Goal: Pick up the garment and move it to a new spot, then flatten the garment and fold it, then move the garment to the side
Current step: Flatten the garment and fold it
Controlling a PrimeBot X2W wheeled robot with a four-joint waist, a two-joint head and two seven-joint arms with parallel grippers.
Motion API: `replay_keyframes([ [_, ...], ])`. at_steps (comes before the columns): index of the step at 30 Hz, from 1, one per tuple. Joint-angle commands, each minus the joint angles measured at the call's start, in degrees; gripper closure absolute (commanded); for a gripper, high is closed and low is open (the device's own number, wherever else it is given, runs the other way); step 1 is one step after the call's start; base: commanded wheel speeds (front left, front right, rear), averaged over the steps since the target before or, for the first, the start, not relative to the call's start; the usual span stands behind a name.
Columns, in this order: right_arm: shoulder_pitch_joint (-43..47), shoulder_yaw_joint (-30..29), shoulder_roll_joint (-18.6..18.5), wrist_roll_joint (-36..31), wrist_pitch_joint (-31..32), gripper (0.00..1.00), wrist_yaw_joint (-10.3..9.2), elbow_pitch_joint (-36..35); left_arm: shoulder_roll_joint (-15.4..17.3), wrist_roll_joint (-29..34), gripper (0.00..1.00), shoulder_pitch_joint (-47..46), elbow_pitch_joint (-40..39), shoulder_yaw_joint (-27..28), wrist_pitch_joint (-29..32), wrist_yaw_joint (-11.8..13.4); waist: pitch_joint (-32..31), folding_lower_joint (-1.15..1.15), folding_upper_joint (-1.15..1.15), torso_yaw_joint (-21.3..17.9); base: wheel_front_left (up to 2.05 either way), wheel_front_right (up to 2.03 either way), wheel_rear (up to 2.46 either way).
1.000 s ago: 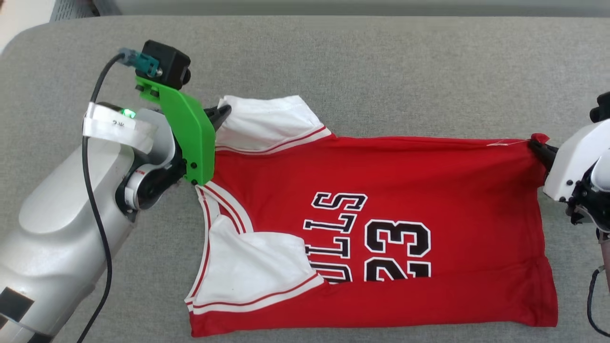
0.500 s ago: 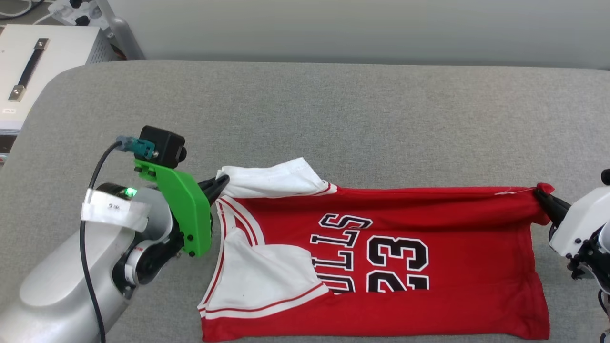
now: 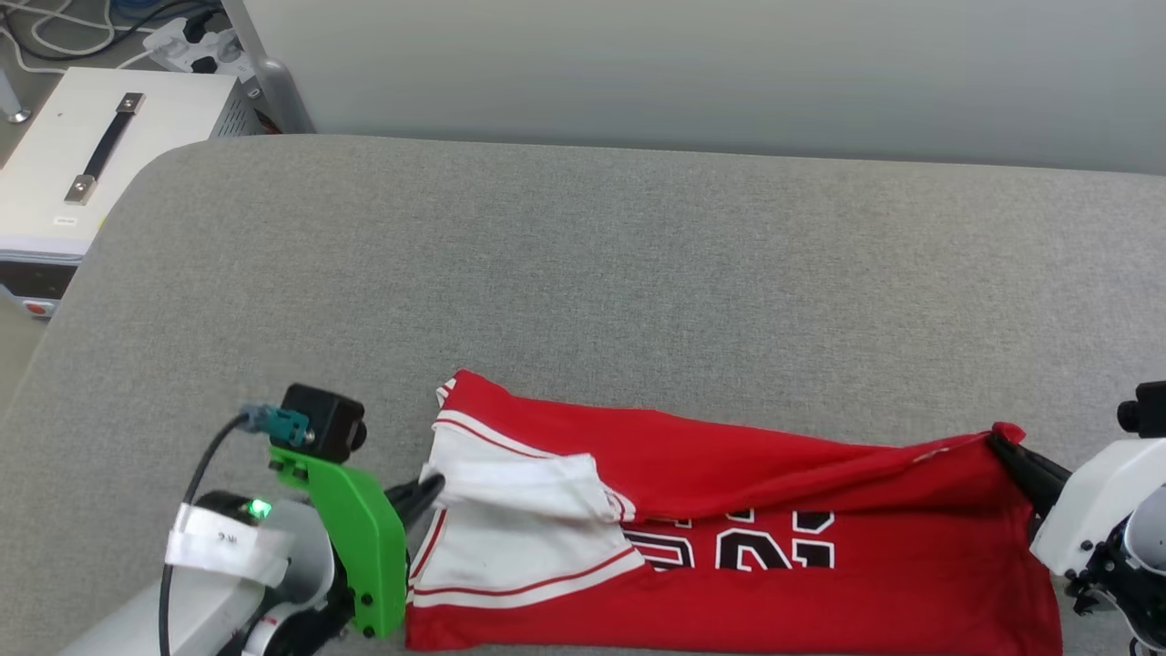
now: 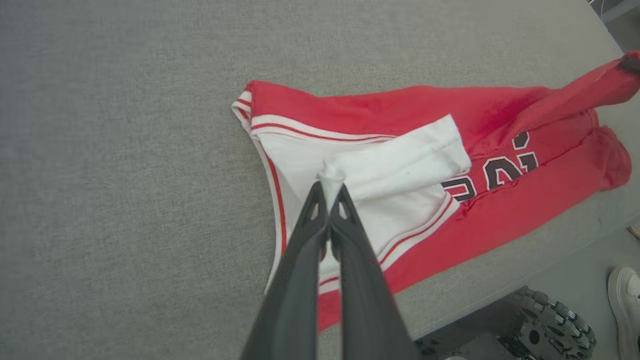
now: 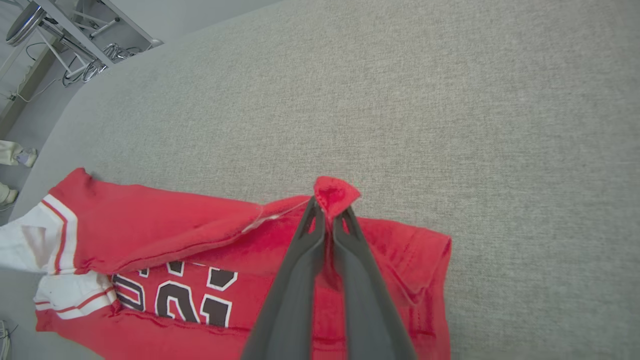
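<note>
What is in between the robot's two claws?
The garment. The left gripper pinches one end and the right gripper pinches the other, as the head view shows.

A grey fabric-covered surface (image 3: 638, 273) with a rounded corner is shown before a plain pale wall (image 3: 692, 73), a white case (image 3: 46, 200) fitted with a black handle (image 3: 105, 146) is set at its left, and cables (image 3: 55, 27) and a power strip (image 3: 187, 36) are laid on the floor behind

My red garment (image 3: 774, 592) lies at six o'clock, its far edge folded over the lettering. My left gripper (image 4: 330, 187) pinches its white sleeve; my right gripper (image 5: 330, 207), a hem corner.
</note>
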Motion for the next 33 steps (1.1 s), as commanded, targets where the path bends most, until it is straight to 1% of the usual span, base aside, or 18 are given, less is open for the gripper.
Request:
replay_keyframes([
  [1,1.36,0.5,-0.84,0.49,-0.58,1.0,-0.04,-0.59,0.47,-0.53,1.0,1.78,-0.07,-0.56,-0.19,0.2,-0.04,0.0,0.0,0.13,0.0,0.0,0.0],
  [4,3.12,1.2,-2.49,0.42,-0.98,1.0,-0.04,-1.25,0.56,-0.03,1.0,3.46,0.46,-1.96,-0.18,0.12,0.04,0.0,0.0,0.31,0.0,0.0,0.0],
  [10,6.72,1.92,-4.52,0.98,-2.2,1.0,-0.04,-3.32,-1.11,-0.25,1.0,5.21,2.98,-3.38,-1.06,-0.66,0.53,0.0,0.0,0.29,0.0,0.0,0.0],
  [14,8.82,5.06,-6.88,-0.02,-3.1,1.0,-0.04,-5.13,-1.89,-0.12,1.0,5.58,4.71,-4.22,-1.2,-1.4,0.8,0.0,0.0,-0.02,0.0,0.0,0.0],
  [22,9.67,11.87,-11.22,-3.69,-5.21,1.0,-0.04,-4.47,-2.84,-0.04,1.0,5.73,7.24,-5.25,-1.07,-2.4,1.12,0.0,0.0,-0.52,0.0,0.0,0.0],
  [23,9.28,14.14,-12.69,-5.09,-5.88,0.85,-0.04,-3.25,-2.99,0.19,1.0,5.64,8.05,-5.58,-0.97,-2.56,1.19,0.0,0.0,-0.6,0.0,0.0,0.0],
  [24,9.11,14.4,-12.89,-5.43,-6.18,0.0,-0.04,-2.76,-3.06,0.21,1.0,5.68,8.29,-5.72,-0.92,-2.64,1.12,0.0,0.0,-0.63,0.0,0.0,0.0],
  [25,8.89,14.48,-12.82,-5.73,-6.62,0.0,-0.04,-1.95,-3.18,0.19,1.0,5.8,8.66,-5.92,-0.81,-2.71,0.84,0.0,0.0,-0.69,0.0,0.0,0.0],
  [26,8.8,14.71,-12.58,-5.7,-6.75,0.0,-0.04,-1.3,-3.23,0.2,0.61,5.97,9.01,-6.15,-0.66,-2.73,0.44,0.0,0.0,-0.77,0.0,0.0,0.0],
  [27,8.76,14.94,-12.07,-5.28,-6.84,0.0,-0.04,-0.65,-3.18,0.49,0.0,6.2,9.39,-6.45,-0.7,-2.69,-0.19,0.0,0.0,-0.94,0.0,0.0,0.0],
  [29,8.58,14.88,-11.16,-4.15,-7.29,0.0,-0.04,-0.13,-3.35,0.79,0.0,6.72,9.98,-6.34,-1.84,-2.43,-1.3,0.0,0.0,-1.25,0.0,0.0,0.0],
  [33,8.53,14.39,-10.57,-2.48,-7.74,0.0,-0.04,-0.49,-4.11,0.41,0.0,7.72,10.23,-5.63,-4.24,-2.34,-3.42,0.0,0.0,-1.68,0.0,0.0,0.0],
])
